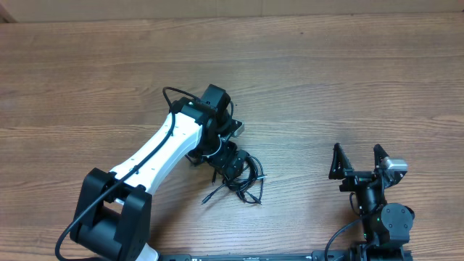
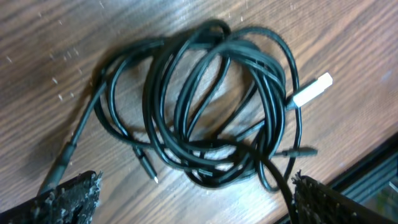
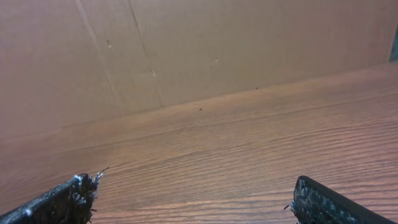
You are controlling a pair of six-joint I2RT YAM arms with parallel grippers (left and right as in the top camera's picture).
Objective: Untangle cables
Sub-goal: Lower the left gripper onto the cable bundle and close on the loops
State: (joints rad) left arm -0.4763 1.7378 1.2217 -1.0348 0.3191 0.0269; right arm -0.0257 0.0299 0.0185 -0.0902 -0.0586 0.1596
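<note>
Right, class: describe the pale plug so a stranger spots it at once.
On the wooden table, find the coiled bundle of thin black cables below the left pincer. In the left wrist view, the plug sticks out at the bundle's right side: flat, whitish, unlike the slim dark ends nearby.

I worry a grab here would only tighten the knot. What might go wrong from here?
The open left tool hovers over the whole bundle of cables; closing there may pinch several strands together. The white plug lies against the loops and might snag when pulled. The right tool is open and away from the bundle, so nothing pins it; it may just drag.
</note>
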